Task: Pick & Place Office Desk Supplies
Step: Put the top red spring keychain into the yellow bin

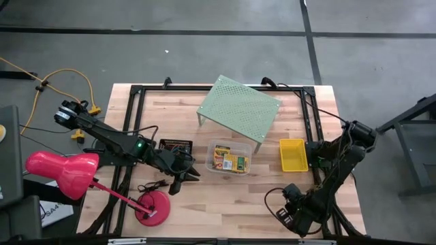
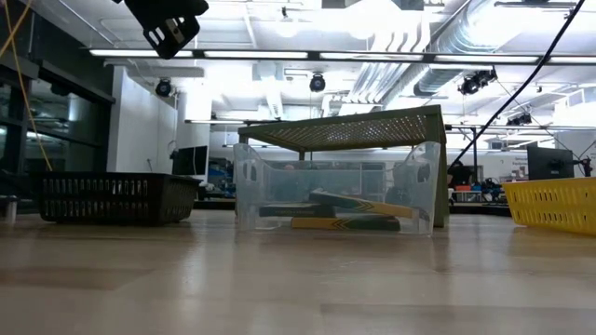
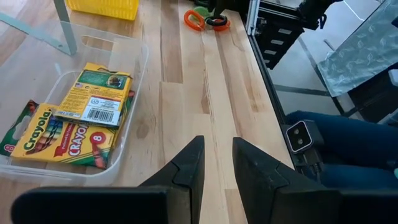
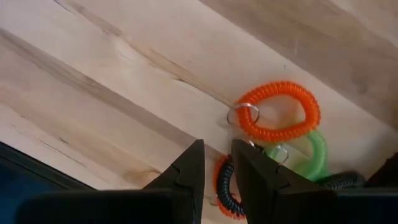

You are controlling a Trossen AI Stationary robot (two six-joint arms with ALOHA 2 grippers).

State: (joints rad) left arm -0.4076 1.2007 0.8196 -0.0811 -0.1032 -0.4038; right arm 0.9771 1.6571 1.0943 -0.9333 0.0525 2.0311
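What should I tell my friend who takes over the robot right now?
Left hand: empty, hovering over the table beside the clear tub, fingers a little apart.
Right hand: empty, over the coil bands near the table's front right.
Done: crayon boxes lie in the tub.
Left: the coil bands are on the table; the yellow basket looks empty, and the black mesh tray is hard to see into.

overhead, table-level, wrist views, sharing tub [image 1: 229,158]
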